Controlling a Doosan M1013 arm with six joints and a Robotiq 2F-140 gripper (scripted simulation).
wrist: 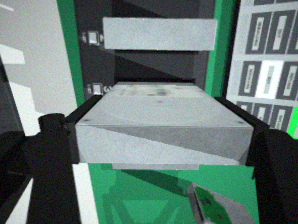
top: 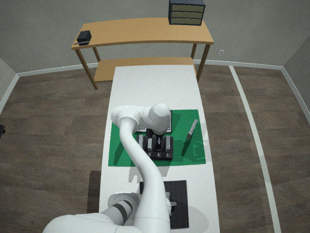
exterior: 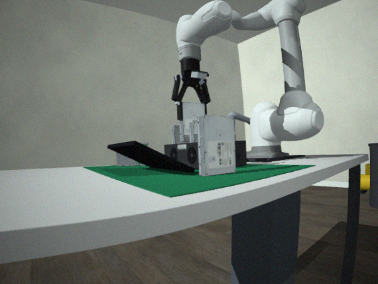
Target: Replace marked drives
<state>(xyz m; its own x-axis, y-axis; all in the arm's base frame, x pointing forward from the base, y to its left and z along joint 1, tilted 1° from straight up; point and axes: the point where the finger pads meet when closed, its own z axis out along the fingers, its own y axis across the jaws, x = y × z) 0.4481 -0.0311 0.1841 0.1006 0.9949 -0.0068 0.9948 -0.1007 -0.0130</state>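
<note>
The black dock (top: 161,148) stands on the green mat (top: 156,139) with grey drives upright in its bays. My gripper (exterior: 190,99) is right above the dock and is shut on a grey drive (exterior: 191,113), also in the wrist view (wrist: 162,127). The drive hangs upright, its lower end below the tops of the seated drives (exterior: 180,133). I cannot tell whether it has entered a bay. One seated drive (wrist: 159,34) shows beyond it in the wrist view. A spare drive (top: 192,129) stands on its edge on the mat, right of the dock (exterior: 217,149).
The tilted screen (exterior: 149,154) lies on the mat behind the dock and shows a grid of bay tiles (wrist: 267,60). The spare drive (wrist: 220,205) right of the dock has a green board. A wooden shelf table (top: 141,35) stands at the table's far end.
</note>
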